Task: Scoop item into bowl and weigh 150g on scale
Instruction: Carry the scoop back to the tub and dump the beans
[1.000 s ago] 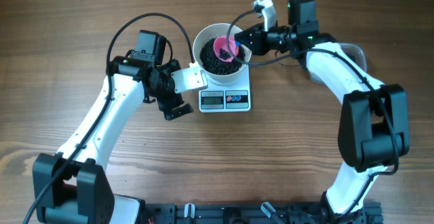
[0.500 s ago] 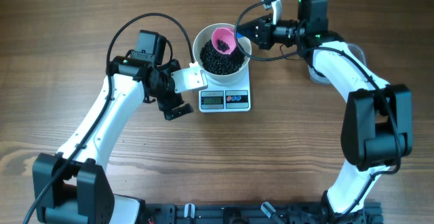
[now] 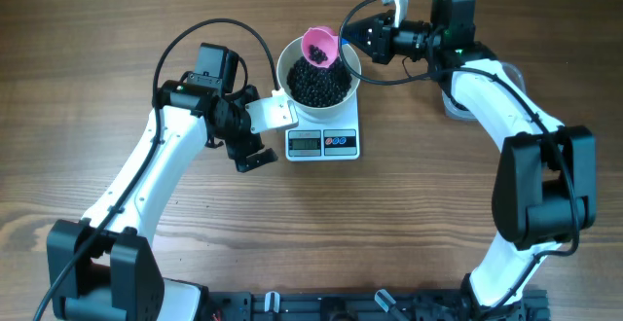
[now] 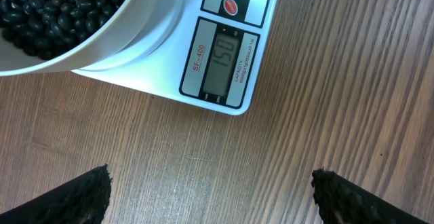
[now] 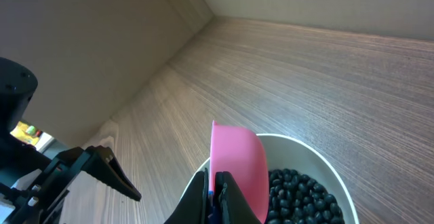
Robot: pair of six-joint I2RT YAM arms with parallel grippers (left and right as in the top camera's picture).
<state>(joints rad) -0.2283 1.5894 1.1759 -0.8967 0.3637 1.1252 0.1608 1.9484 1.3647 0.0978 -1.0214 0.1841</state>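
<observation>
Verifying the weight is judged to be the step in hand.

1. Left gripper (image 3: 249, 156): jaws fully apart and holding nothing. It hangs over bare table (image 3: 117, 29) just left of the scale (image 3: 323, 143), with its wrist camera aimed at the display.
2. Scale: the display (image 4: 224, 61) reads 150, so the target appears to be met.
3. Bowl (image 3: 281, 68): it sits on the scale and overhangs the platform. The beans (image 3: 316, 86) lie in it as a loose, glossy black heap of small rounded grains, filling it well up the wall.
4. Pink scoop (image 3: 321, 47): it is tilted above the bowl's far rim, with a few beans visible inside.
5. Right gripper (image 3: 348, 44): jaws clamped tight on the scoop handle.

Next move: take the scoop away from the bowl towards the clear tub (image 3: 510, 72) without tipping it. Any bean dropped in would push the reading over target.
</observation>
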